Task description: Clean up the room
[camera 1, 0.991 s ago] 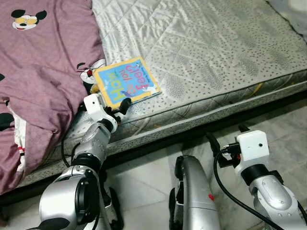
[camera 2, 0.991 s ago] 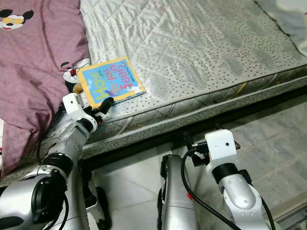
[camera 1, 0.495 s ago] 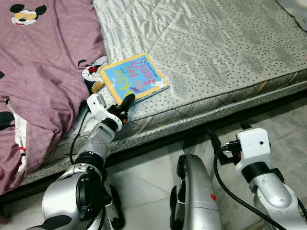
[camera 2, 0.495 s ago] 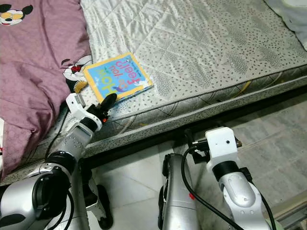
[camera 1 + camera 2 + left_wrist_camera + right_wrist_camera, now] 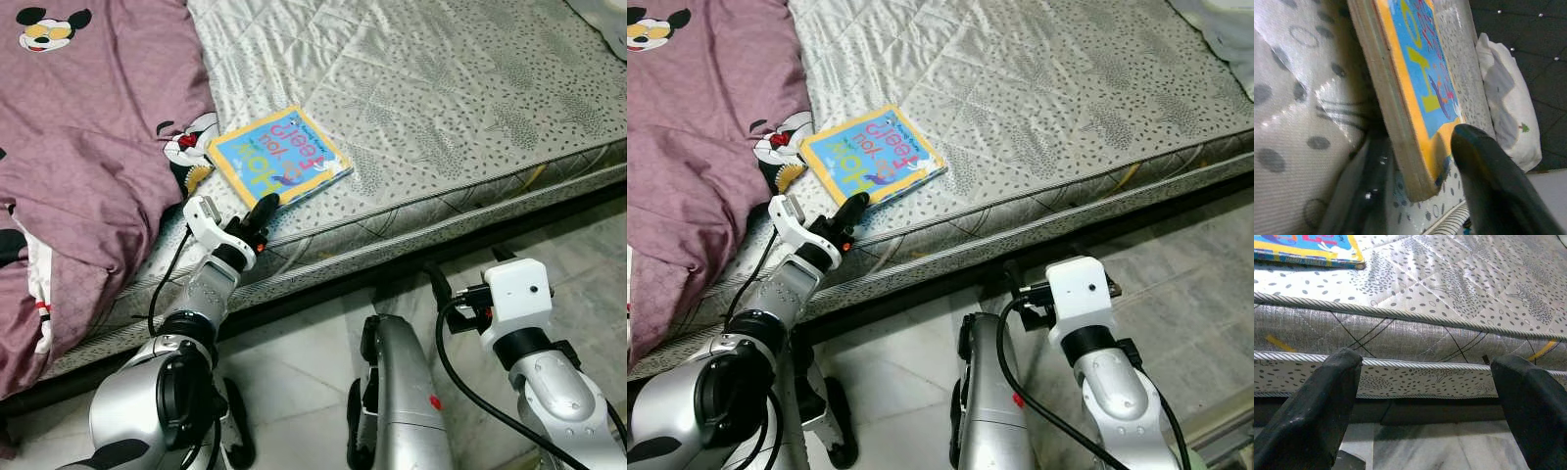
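Left hand reaches the corner of a children's board book on the bed.

At far left a purple cartoon-print blanket (image 5: 88,147) is heaped on the grey quilted mattress (image 5: 441,88); the board book (image 5: 279,166) lies flat just beside it, near the mattress edge. The left hand (image 5: 1415,196) has its fingers parted narrowly around the book's near corner, one above the cover and one beneath, not clearly clamped. With only the corner between them, I judge the thick book could pivot or slip out on lifting, or slide away over the slick fabric. To the right, the right hand (image 5: 1425,396) hangs wide open and empty, low before the mattress side, above the tiled floor (image 5: 294,362).
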You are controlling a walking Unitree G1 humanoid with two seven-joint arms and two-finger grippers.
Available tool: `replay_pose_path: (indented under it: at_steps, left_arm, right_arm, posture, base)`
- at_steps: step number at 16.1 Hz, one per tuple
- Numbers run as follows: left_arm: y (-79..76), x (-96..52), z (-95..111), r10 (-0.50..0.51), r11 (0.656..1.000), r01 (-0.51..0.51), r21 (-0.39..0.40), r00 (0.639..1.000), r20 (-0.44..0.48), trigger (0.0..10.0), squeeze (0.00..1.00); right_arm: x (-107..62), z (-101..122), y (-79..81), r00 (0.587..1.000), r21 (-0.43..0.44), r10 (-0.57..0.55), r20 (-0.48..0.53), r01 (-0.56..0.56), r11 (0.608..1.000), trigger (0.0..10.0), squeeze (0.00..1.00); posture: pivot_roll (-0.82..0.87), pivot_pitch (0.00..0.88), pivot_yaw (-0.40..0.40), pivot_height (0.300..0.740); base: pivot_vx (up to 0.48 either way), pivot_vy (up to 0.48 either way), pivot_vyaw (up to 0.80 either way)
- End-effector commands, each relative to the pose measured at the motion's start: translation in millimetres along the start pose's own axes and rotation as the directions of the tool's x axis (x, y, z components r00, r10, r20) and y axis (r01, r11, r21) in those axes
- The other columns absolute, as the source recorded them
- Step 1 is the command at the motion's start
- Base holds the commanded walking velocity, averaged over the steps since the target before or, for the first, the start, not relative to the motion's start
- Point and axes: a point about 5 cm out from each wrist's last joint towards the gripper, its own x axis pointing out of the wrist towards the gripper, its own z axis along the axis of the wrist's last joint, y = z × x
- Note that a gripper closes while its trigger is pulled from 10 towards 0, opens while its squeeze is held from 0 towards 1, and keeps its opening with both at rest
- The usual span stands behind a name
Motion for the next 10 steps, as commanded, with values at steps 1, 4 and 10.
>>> replay_pose_path:
  at_steps: [1, 4, 10]
  left_arm:
    - [-0.2, -1.3, -7, -0.028, 0.998, 0.027, -0.064, 1.0, -0.008, 0.0, 0.0]
    - [-1.3, -1.4, -5, -0.052, 0.995, 0.052, -0.08, 0.999, -0.001, 0.0, 0.0]
    - [-0.2, -2.6, -5, -0.057, 0.995, 0.057, -0.08, 0.998, 0.002, 0.0, 0.0]
  right_arm:
    - [-2.5, -6, -2.8, 1.0, -0.006, -0.009, -0.021, 0.008, 1.0, 10.0, 0.0]
    - [-0.4, -6, -2.5, 1.0, -0.008, -0.004, -0.018, 0.004, 1.0, 10.0, 0.0]
    - [-2.3, 1, 22.5, 0.973, 0.216, 0.228, 0.033, -0.23, 0.949, 10.0, 0.0]
  posture:
    - [-0.37, 0.354, -0.043, 0.528]
    - [-0.37, 0.35, -0.045, 0.528]
    - [-0.37, 0.336, -0.046, 0.528]
  base:
    - [0.0, 0.0, 0.0]
    - [0.0, 0.0, 0.0]
    - [0.0, 0.0, 0.0]
